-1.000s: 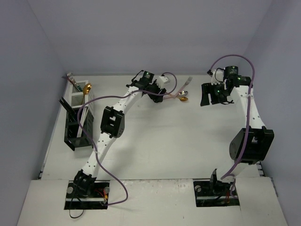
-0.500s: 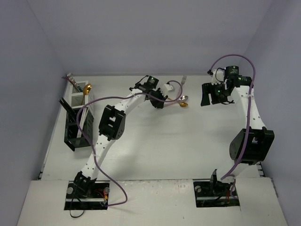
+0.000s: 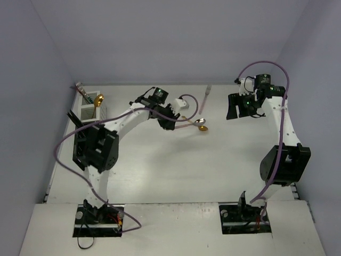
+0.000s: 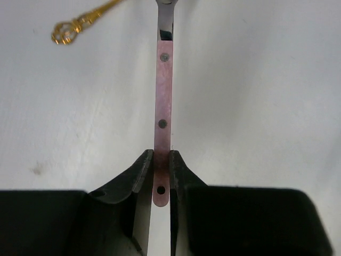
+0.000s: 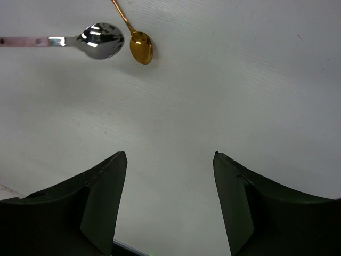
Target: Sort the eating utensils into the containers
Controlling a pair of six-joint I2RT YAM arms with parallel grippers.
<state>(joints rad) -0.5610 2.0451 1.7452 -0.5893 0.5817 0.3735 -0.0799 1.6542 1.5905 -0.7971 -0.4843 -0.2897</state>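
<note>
My left gripper (image 3: 169, 122) is shut on the end of a pink-handled silver spoon (image 4: 163, 101). The spoon's bowl (image 3: 201, 121) points right, low over the table. The pink handle sits pinched between my fingers (image 4: 143, 168). A gold spoon (image 3: 204, 128) lies on the table beside that bowl, and its ornate handle end (image 4: 66, 33) shows in the left wrist view. Both spoon bowls appear in the right wrist view, silver (image 5: 101, 40) and gold (image 5: 141, 48). My right gripper (image 3: 234, 106) is open and empty (image 5: 170, 160), hovering right of the spoons. A pink fork (image 3: 205, 96) lies near the back wall.
The white caddy (image 3: 89, 111) at the far left holds a gold spoon (image 3: 99, 100) and a silver utensil (image 3: 80, 87). The longer black caddy (image 3: 85, 149) stands in front of it with dark cutlery. A purple cable loops beside the left arm.
My left arm has swung left and nearer with the pink-handled spoon in its grip. The gold spoon beside it has shifted nearer too. The pink fork at the back is uncovered. The right arm is still.
</note>
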